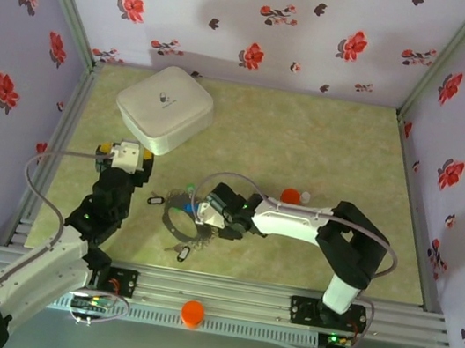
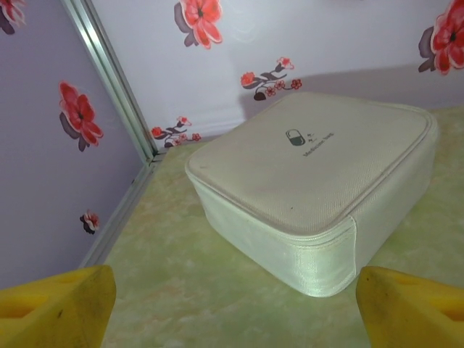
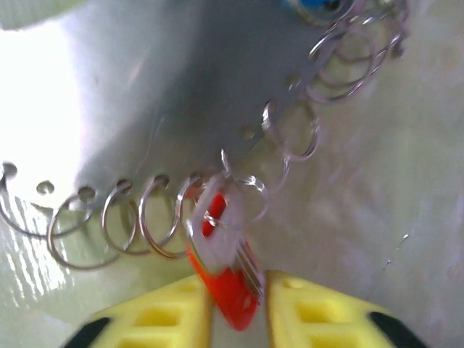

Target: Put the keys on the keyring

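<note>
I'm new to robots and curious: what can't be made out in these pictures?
Right wrist view: blur hides whether the fingers pinch the red-tagged key.
Same view: blue tag cut by top edge.
Top view: right gripper covers part of the keyring.

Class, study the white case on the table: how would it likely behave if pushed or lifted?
The white case sits low and broad, so a push would probably slide it, not tip it. Its woven-looking cover suggests some give and little slipperiness. Lifted by one edge, it might flex slightly.
</note>
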